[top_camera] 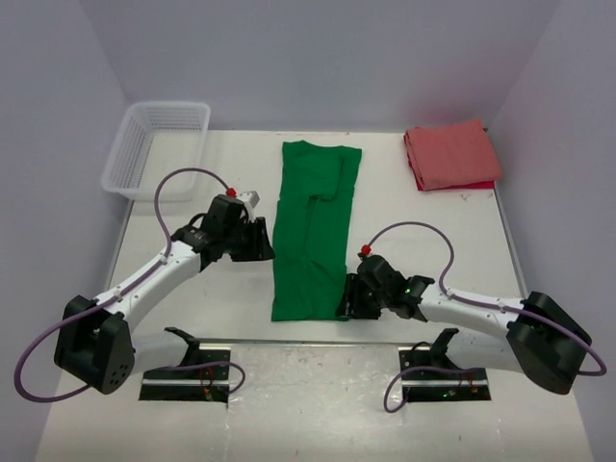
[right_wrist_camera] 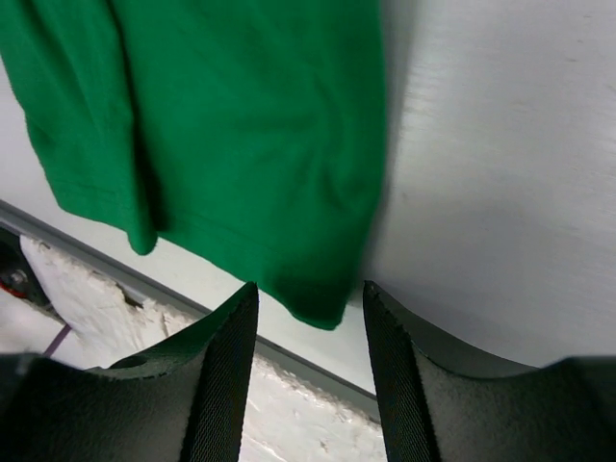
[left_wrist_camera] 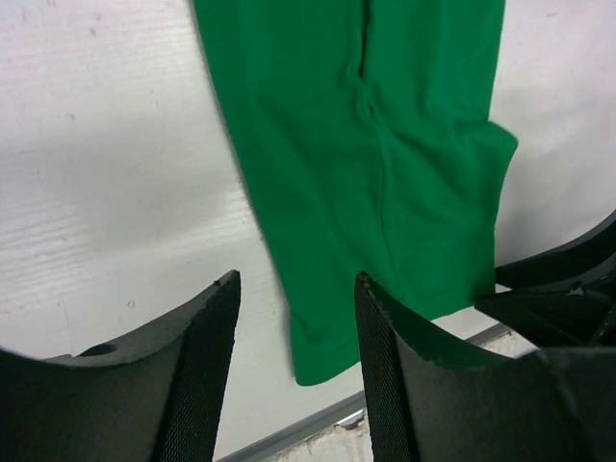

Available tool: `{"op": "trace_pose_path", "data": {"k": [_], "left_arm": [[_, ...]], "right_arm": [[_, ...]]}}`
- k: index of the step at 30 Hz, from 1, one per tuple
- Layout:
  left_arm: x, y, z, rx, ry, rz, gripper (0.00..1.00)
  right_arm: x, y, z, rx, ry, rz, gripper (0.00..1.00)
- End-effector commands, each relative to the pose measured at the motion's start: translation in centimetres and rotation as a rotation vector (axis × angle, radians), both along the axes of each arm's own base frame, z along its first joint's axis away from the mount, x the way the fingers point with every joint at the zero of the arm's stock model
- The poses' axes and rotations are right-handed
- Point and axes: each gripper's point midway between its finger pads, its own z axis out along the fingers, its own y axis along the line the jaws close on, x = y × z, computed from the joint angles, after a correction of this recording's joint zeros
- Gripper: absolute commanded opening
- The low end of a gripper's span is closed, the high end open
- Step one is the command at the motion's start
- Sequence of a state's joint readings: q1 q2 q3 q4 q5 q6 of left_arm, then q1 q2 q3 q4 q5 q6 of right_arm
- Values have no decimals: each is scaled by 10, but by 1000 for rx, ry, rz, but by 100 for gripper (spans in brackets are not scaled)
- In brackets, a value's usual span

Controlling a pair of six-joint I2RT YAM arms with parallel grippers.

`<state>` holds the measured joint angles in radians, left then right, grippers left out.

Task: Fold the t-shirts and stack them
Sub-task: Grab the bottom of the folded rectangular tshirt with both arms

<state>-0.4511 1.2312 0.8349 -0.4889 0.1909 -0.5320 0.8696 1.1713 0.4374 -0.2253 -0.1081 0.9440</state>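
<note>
With left gripper [top_camera: 262,241] and right gripper [top_camera: 345,298] both spread and empty, and green t-shirt [top_camera: 310,231] just ahead of each: pinch both near corners low at the table [top_camera: 241,300], lift evenly, fold toward the far hem. Afterwards stack on salmon-red t-shirt [top_camera: 450,154], far beyond the right gripper.

Both arms [top_camera: 154,274] are white with black joints and bases, each looped by a purple cable [top_camera: 192,171] (red-capped at the wrist) and tipped with a black ribbed claw [left_wrist_camera: 295,289].
</note>
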Motion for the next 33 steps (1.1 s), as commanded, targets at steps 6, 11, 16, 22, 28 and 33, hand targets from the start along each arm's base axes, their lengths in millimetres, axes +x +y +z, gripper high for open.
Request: {"op": "trace_pose_path", "data": {"k": [6,11,16,22,28,33], "left_arm": [[-16,3,-18,1,53,-13,52],[-31,-1,-29,19,93,-27,52],[-48,-11,-39,25,136,-65,52],[-74,-9,-49,103,208,-66,53],[-93,1,-54,143,256,-42,53],[-109,3,-64,135,283,-37,53]], "right_arm": [[0,12,2,52,14,-27,41],[1,8,3,32,12,-60,24],[-1,3,-3,-5,25,-73,10],[3,1,-7,-40,24,-80,0],[5,4,-7,-40,20,-68,0],[2,3,-9,-39,24,-64,0]]}}
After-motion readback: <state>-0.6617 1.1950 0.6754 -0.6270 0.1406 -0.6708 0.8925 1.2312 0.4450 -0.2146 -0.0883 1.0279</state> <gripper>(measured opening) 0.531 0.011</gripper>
